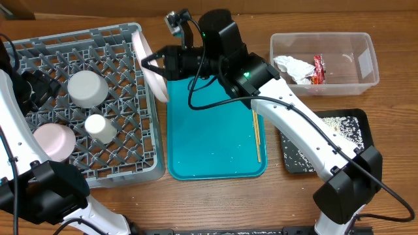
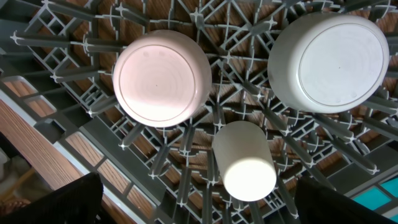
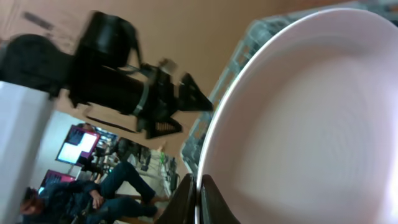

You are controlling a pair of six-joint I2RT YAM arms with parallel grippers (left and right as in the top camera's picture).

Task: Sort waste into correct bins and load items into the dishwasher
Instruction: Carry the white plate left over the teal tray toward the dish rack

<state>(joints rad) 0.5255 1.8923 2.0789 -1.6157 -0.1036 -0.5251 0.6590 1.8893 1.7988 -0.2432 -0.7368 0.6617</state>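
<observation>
While the left claw (image 2: 199, 210) hangs wide open over the big square grey plastic dish rack (image 1: 130, 163) and holds nothing, three things sit on the rack's grid floor. A round whitish-pink bowl (image 1: 53, 140) lies bottom-up at the rack's near left side. A bigger grey-white bowl (image 1: 87, 88) lies bottom-up toward the rack's far side. A small white cup (image 1: 100, 128) sits in the rack's middle. At the rack's right wall, by its far corner, a round whitish-pink plate (image 1: 149, 68) is held edge-down in the air. The right claw (image 3: 199, 198) is clamped tight on the plate's rim, so the plate is in its grip; I cannot tell if the plate touches the wall. Just right of the rack lies a flat teal tray (image 1: 209, 143) with thin wooden chopsticks (image 1: 257, 134) on the side away from the rack. Well to the right of the rack, at the far side, is a clear plastic tub (image 1: 366, 65) with a crumpled white paper napkin (image 1: 294, 68) and a small red foil wrapper (image 1: 318, 70) inside. Nearer than the tub, and just as far from the rack, a shallow black tray (image 1: 297, 163) holds pale rice-like crumbs (image 1: 336, 134).
</observation>
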